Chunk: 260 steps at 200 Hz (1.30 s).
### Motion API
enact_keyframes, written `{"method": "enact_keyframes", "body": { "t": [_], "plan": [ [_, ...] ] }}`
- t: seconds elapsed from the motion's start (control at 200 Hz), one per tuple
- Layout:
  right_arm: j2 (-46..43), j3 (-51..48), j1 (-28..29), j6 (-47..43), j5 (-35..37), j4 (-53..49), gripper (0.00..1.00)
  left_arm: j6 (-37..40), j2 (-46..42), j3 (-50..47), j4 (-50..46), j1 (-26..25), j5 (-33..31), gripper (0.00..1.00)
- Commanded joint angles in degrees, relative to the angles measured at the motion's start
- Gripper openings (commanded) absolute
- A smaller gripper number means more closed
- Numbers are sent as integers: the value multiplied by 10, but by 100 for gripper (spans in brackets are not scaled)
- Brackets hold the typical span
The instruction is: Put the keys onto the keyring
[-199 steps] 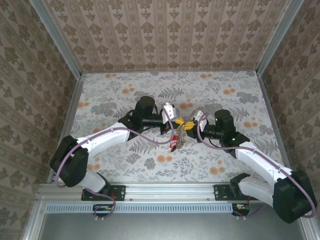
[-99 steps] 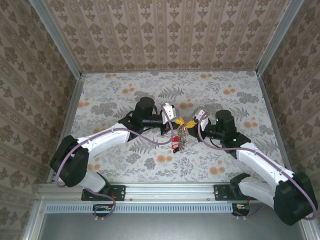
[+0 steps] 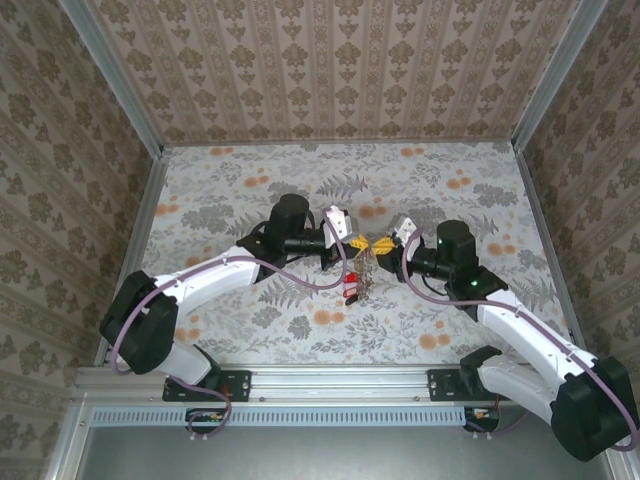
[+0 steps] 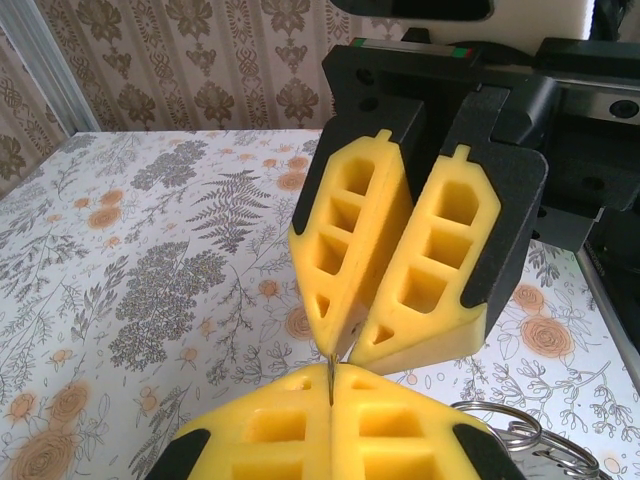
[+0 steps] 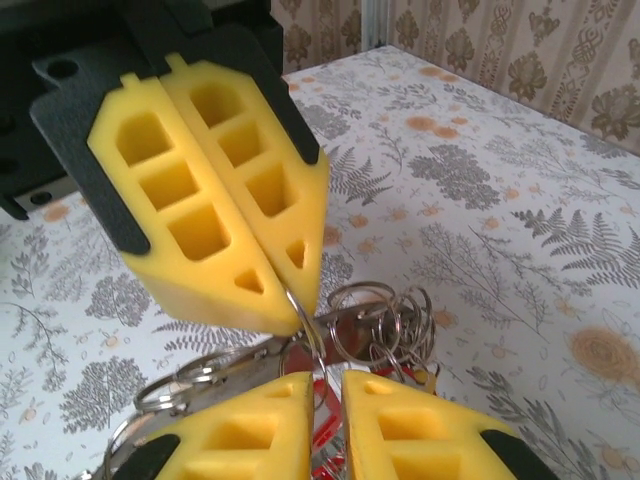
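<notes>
Top external has both arms meeting over the middle of the floral desk (image 3: 250,180). The left tool (image 3: 347,243) and right tool (image 3: 386,246) sit nose to nose, with the red keys (image 3: 350,291) bunched just below them. We can't tell from up there whether the bunch touches the desk.

From the left wrist view, our left tool's yellow pads are pressed flat together with a thin metal edge of the keyring (image 4: 329,378) poking out between them. The right tool is slightly open. Its tips stand apart near that same wire, and its own camera shows a narrow slit between the pads with ring wire running through it. A tangle of small split rings (image 5: 385,318) sits right beside the grip.

What we'd worry about is two tools at one skinny wire with their tips almost touching. If a twist or pull isn't gentle, the ring probably slips out of the left grip and the bunch swings or drops. The pads could bump each other too, and those loose rings look ready to snag a key.

Labels: nothing we can read, no brand or lettering on the tools or the keys.
</notes>
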Motion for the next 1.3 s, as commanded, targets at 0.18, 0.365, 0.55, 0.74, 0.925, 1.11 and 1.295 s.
{"method": "enact_keyframes", "body": {
  "t": [0.18,0.365,0.55,0.74,0.925,1.11,1.295],
  "plan": [
    [44,20,-2,18,-22,32,16,-12,-13,9,49,0,27,0],
    [64,-3,-2,39,-5,88,15,-23,-13,5,63,-3,34,0],
    [96,-10,-7,59,-45,124,13,-57,-8,-12,124,-2,46,0],
    [130,-10,-33,85,-123,139,12,-68,-7,-22,149,-2,54,0],
    [159,-8,-54,122,-150,155,10,-71,-6,-29,160,0,56,0],
    [181,-3,-66,143,-167,139,10,-67,-5,-33,163,1,51,0],
    [191,17,-68,117,-139,40,12,-67,0,-53,174,5,38,0]
  ]
}}
